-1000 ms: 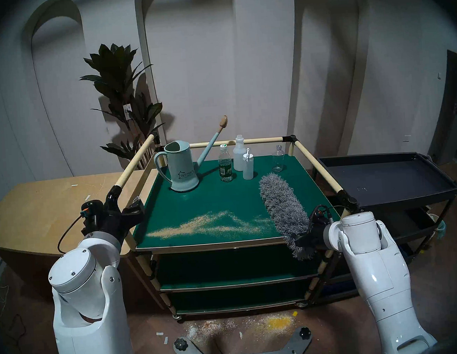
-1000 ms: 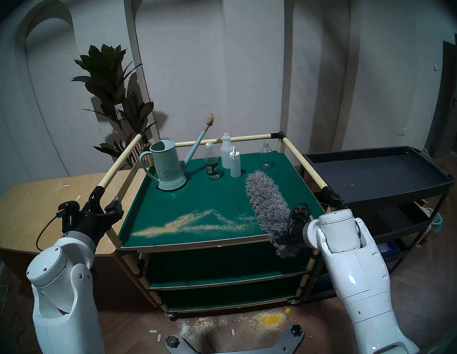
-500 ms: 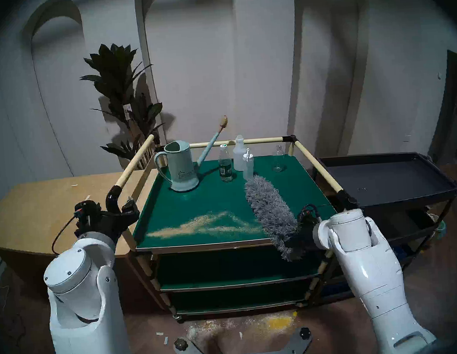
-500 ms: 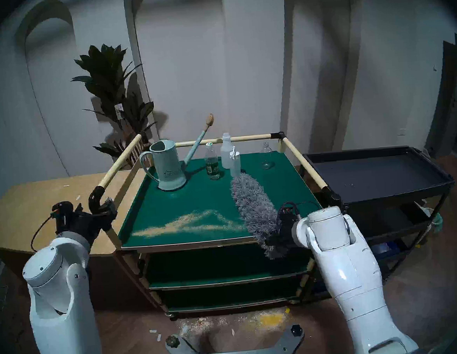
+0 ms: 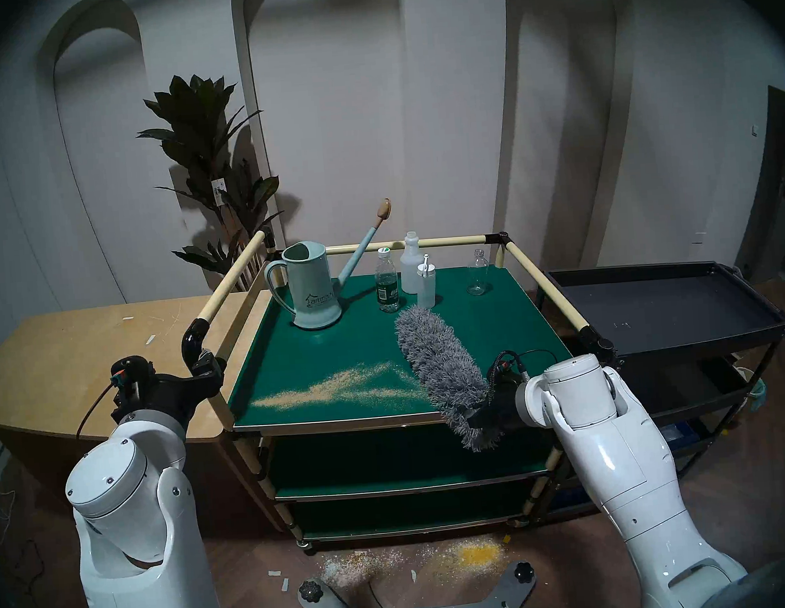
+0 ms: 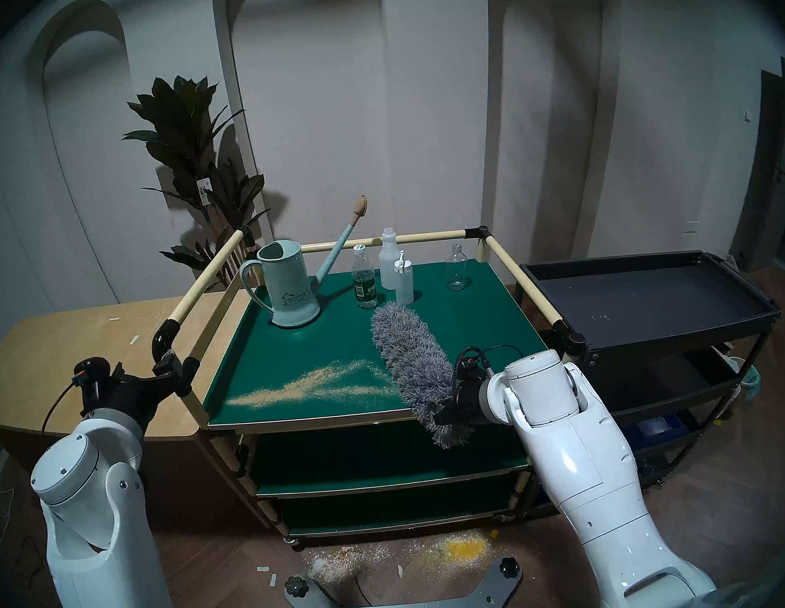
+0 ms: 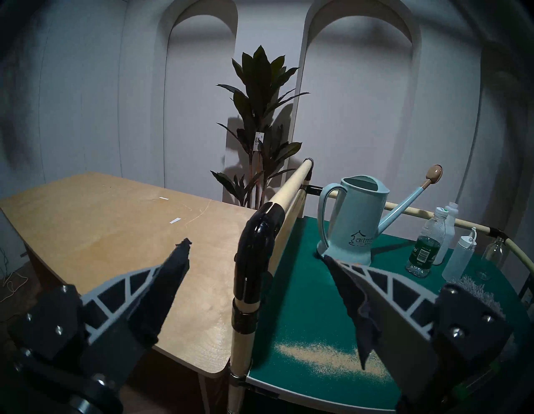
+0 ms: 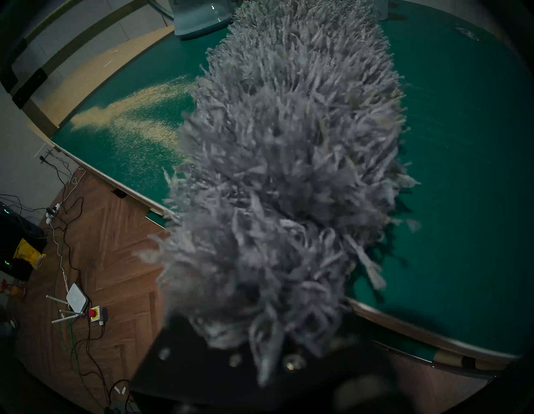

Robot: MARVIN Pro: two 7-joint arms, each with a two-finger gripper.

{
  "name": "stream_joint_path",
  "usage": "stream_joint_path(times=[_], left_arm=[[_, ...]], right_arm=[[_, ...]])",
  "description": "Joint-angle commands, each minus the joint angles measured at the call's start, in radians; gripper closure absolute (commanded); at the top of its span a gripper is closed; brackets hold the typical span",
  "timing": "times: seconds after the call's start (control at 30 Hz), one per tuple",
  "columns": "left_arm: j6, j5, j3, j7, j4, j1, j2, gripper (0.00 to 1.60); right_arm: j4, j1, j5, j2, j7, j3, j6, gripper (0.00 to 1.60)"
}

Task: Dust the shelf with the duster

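Since a second ago we have swung the duster [image 5: 441, 367] from the shelf's [image 5: 485, 336] right side toward its middle, and our left arm has drawn back along the near-left post [image 5: 216, 401].

Largest first: the shelf's top board, our tabletop, holds a watering can [image 5: 313, 288] at 11 o'clock, a cluster of bottles [image 5: 403, 279] at 12 and a lone glass bottle [image 5: 477, 274] at 1. A band of sandy dust [image 5: 340, 386] lies along the near edge from 8 o'clock toward 6. The duster lies slantwise on the board, its tip just beside the bottles, its base overhanging the edge at 5 o'clock.

Our right tool [image 5: 480, 422] is clamped on the duster's base, though fluff hides the fingers in the wrist view. Our left tool [image 7: 257, 292] stands apart, one finger on either side of the post, not touching it.

We judge we are mid-sweep, with the duster just meeting the dust's right end. Next, carry it on toward 8 o'clock, keeping it pressed flat and its tip clear of the bottles.
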Motion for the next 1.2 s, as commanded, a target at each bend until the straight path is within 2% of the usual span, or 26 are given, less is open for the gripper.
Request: stream_joint_path(times=[0.0,0.7,1.17], left_arm=[[-0.01,0.001,-0.005,0.017,-0.049,0.02,-0.025,0.0],[-0.058,-0.009,-0.023,0.121,-0.057,0.099,-0.072,0.0],[-0.145,-0.043,-0.022,0.217,-0.057,0.165,-0.1,0.0]], right_arm=[[0.002,0.109,-0.009,-0.029,-0.002,-0.027,-0.005,1.6],[0.055,0.185,-0.049,-0.057,0.052,-0.138,-0.008,1.6],[0.102,0.26,-0.095,-0.058,0.127,-0.241,-0.023,1.6]])
